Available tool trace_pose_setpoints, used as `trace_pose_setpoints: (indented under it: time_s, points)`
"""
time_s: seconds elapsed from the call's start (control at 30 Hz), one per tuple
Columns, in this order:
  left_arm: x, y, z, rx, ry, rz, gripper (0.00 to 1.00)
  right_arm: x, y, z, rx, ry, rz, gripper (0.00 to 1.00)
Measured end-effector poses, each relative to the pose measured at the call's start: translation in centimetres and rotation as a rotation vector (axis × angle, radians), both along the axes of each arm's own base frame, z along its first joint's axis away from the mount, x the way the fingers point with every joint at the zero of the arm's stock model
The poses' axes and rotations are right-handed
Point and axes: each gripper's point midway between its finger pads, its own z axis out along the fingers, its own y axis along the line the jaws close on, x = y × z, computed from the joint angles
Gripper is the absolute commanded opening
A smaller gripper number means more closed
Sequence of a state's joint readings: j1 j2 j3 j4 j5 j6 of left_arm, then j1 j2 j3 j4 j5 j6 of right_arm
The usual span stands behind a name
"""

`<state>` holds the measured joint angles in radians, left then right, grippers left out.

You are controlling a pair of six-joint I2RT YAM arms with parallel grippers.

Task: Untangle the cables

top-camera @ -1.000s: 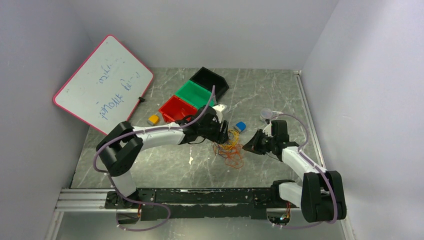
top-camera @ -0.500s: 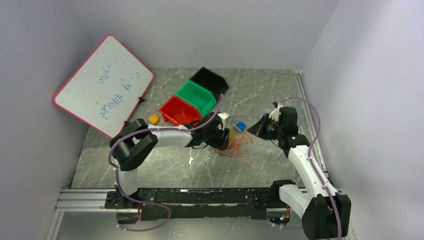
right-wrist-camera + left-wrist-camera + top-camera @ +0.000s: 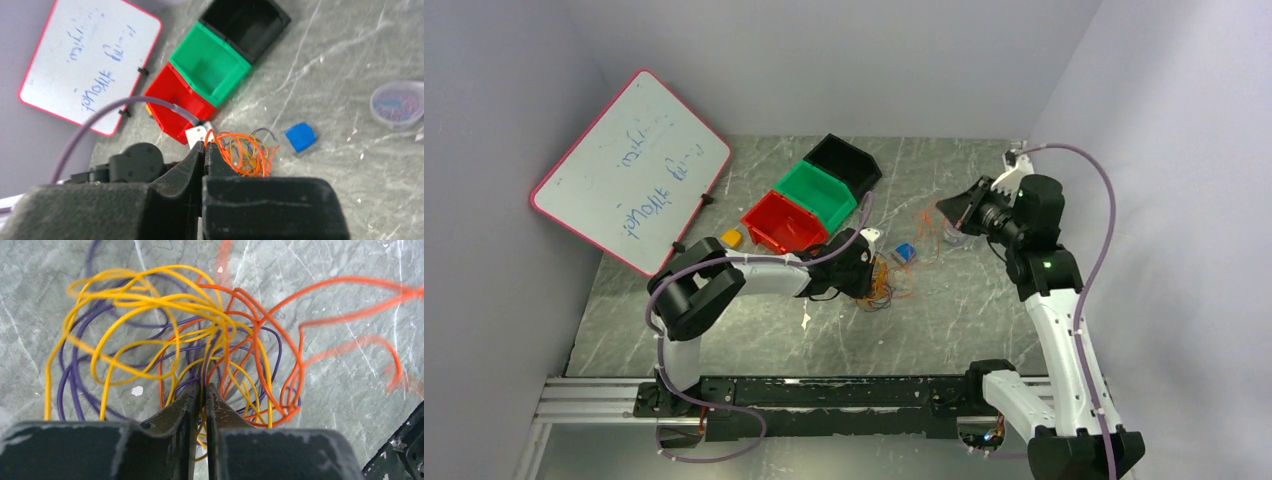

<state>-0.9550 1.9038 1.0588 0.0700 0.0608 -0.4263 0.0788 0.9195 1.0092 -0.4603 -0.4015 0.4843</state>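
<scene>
The cables (image 3: 882, 286) lie in a loose clump of yellow, purple and orange loops near the middle of the table (image 3: 944, 320), a little toward its near edge. From the clump, an orange cable (image 3: 927, 228) stretches up and toward the far right corner, where a second ago all the strands sat together in one lower heap.

The left gripper (image 3: 204, 390) is down on the clump with its jaws pinched nearly together on yellow and purple strands. A second ago it stood wider over them. The right gripper (image 3: 946, 207) was low at the clump's right side then. It is now raised well above the table toward the far right, jaws closed, and it seems to have the orange cable nipped at its tips, though the wrist view is blurred there.

A blue block (image 3: 905, 253) lies just beside the clump. Red (image 3: 784, 222), green (image 3: 816, 192) and black (image 3: 844, 158) bins stand in a row further toward the far left.
</scene>
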Motion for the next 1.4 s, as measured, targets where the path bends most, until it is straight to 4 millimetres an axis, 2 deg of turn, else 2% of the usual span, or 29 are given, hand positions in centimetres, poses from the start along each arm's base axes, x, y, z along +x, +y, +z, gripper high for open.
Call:
trace_pose_setpoints:
  time_s: [0.47,0.57,0.63,0.73,0.83,0.9,0.97,1.1,1.23,1.4]
  points:
    - [0.1,-0.2,-0.1,-0.022,-0.018,0.004,0.07,0.0,-3.1,16.1,-0.079,-0.375,-0.154,0.00]
    - [0.1,-0.3,-0.1,-0.027,-0.019,0.005,0.08,-0.3,-3.8,18.5,-0.094,-0.434,-0.193,0.00]
    - [0.1,-0.2,-0.1,-0.028,-0.021,0.006,0.17,-0.4,-4.1,19.0,-0.101,-0.452,-0.211,0.00]
    - [-0.1,0.2,0.1,-0.022,-0.025,0.007,0.38,-0.3,-4.4,18.8,-0.108,-0.452,-0.227,0.00]
    - [-0.5,0.8,0.9,-0.012,-0.035,0.006,0.50,0.4,-4.6,17.2,-0.115,-0.423,-0.236,0.00]
    - [-0.5,1.0,2.3,-0.020,-0.058,0.002,0.54,0.9,-4.6,15.2,-0.120,-0.379,-0.238,0.00]
    - [-0.3,0.9,4.6,-0.051,-0.100,-0.006,0.57,1.7,-4.6,13.0,-0.124,-0.329,-0.242,0.00]
    - [0.0,0.8,10.3,-0.142,-0.208,-0.028,0.62,3.3,-4.9,9.4,-0.138,-0.240,-0.260,0.00]
    - [-0.1,1.1,14.0,-0.194,-0.275,-0.036,0.67,4.4,-5.7,7.8,-0.154,-0.205,-0.309,0.00]
    - [-0.5,1.8,16.3,-0.231,-0.304,-0.035,0.69,4.7,-6.7,6.7,-0.152,-0.216,-0.378,0.00]
